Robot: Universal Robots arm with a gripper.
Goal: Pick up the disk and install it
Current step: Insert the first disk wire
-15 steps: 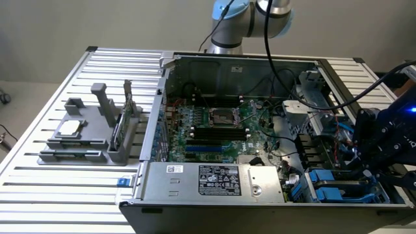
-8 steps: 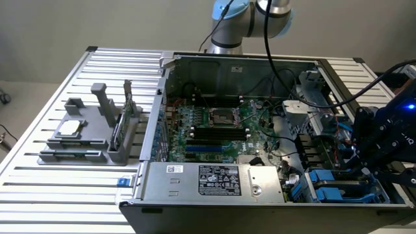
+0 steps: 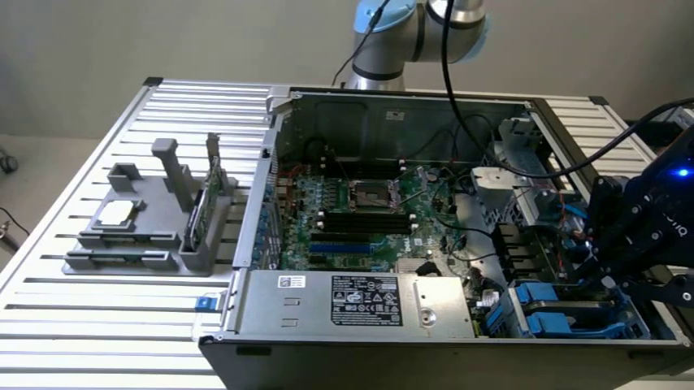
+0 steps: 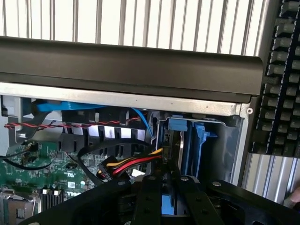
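The disk stands on edge in its blue carrier, partway into the drive bay, at four o'clock from the motherboard in the exterior view. Installation appears under way; seating it calls for a square push. The gripper, narrowed, appears clamped on the disk's near edge.

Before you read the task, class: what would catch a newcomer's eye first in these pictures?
An open computer case sits on the slatted table, its green motherboard bared in the middle. At the exterior view's right, the black gripper hangs over blue carriers in the case's corner bay.
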